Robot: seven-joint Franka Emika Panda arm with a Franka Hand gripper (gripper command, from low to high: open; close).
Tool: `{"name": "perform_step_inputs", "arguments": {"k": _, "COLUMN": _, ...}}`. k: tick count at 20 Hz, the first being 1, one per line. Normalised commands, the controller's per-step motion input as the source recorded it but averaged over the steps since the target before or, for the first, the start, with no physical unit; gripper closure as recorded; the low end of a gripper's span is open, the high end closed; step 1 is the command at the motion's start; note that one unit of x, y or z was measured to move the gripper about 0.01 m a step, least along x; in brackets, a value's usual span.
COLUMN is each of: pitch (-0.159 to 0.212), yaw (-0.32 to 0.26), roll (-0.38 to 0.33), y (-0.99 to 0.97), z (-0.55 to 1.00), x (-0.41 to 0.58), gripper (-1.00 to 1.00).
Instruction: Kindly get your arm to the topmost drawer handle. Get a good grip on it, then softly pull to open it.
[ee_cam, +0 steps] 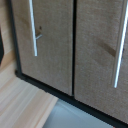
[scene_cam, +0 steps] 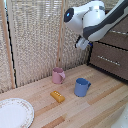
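Nearing the slim silver topmost drawer handle [scene_cam: 120,32], the glossy white arm's claw [scene_cam: 83,44] grips nothing yet; its opening is unclear, the drawer shut.

Arm: the arm [scene_cam: 90,20] reaches in from the exterior view's upper right, held high, bent at its rounded joints.
Gripper: gripper [scene_cam: 82,44] points mostly sideways; finger spread unclear.

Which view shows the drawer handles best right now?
The wrist view: two silver drawer handles fill the frame close up against the brown drawer fronts, though which is topmost can't be told. The exterior view shows two thin handles at its right; the arm partly hides the upper drawer.
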Motion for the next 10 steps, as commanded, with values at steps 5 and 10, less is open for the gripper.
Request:
{"name": "perform_step_inputs", "arguments": {"k": 5, "pitch": -0.004, "yaw": 0.041, "roll": -0.365, "y": -0.38, "z": 0.00, "x": -0.049, "gripper": -1.00}}
{"name": "perform_step_inputs", "arguments": {"k": 10, "pitch": -0.001, "yaw": 0.021, "roll": -0.263, "y": -0.66, "z": 0.14, "x": -0.169, "gripper": -1.00}}
